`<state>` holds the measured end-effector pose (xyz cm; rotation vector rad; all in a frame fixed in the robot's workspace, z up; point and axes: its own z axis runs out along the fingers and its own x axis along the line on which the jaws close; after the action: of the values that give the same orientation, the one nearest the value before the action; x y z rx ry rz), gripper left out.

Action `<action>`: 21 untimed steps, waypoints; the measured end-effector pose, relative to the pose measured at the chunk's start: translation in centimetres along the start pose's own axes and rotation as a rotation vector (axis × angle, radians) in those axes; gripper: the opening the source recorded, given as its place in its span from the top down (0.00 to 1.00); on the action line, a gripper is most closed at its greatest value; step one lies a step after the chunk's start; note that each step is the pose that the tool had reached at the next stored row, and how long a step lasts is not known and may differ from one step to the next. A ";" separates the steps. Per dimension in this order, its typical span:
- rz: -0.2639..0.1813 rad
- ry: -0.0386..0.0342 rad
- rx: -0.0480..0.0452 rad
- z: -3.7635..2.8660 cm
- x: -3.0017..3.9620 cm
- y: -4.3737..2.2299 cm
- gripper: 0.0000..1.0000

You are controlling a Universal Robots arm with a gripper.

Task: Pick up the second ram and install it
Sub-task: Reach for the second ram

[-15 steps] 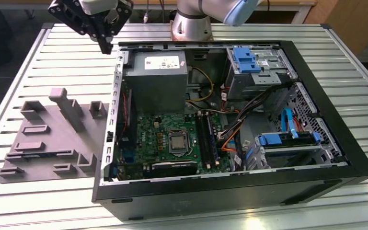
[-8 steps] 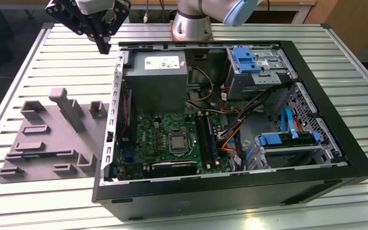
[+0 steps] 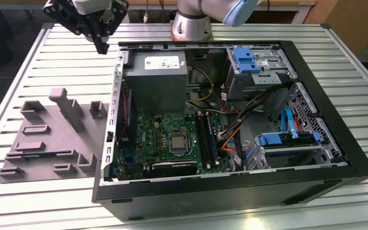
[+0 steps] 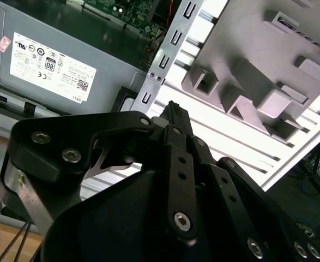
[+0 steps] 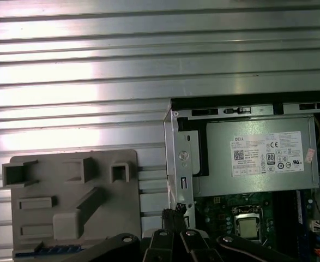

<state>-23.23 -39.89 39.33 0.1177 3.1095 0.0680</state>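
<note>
One tool [image 3: 101, 49] is hanging over the bare worktop [image 3: 56, 62], just outside a corner of the open computer case [image 3: 337, 158]. Its fingers [image 4: 177, 147] are pressing together at the tips in the second wrist view. Nothing is showing between them, so the tool is closed and carrying nothing.

The second ram [image 5: 40, 250], as far as I can judge, is showing as a thin dark strip in the part of the grey tray [image 3: 43, 167] lying away from the tool, lower than the fingertips and well apart from them. It is too slight to be sure of.

Several things could be going wrong from here:
- **Closed fingers:** they would be striking the stick's top edge instead of straddling it.
- **Raised blocks:** those crowding the tray could be catching a finger coming down off-centre.
- **Thin flat stick:** it may be twisting or slipping in a narrow pinch.
- **Cables:** inside the case, the cables [image 3: 232, 134] are trailing close beside the memory slots [image 3: 206, 139], where a carried stick could snag or seat crooked.

The case is holding the power supply [image 3: 155, 72] nearest the tool. Beyond that are the motherboard [image 3: 145, 139] and two drive cages with blue latches [image 3: 248, 60]. Whether a stick is already standing in the slots, I cannot tell. The tray is holding little besides its own blocks and that dark strip.
</note>
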 end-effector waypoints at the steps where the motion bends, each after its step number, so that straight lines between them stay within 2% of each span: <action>1: 0.000 0.0000 0.0000 0.00 0.03 0.00 0.89; 21: 0.000 0.0000 0.0000 -0.03 0.92 -0.07 0.89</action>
<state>-24.15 -39.89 39.33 0.1178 3.1095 0.0680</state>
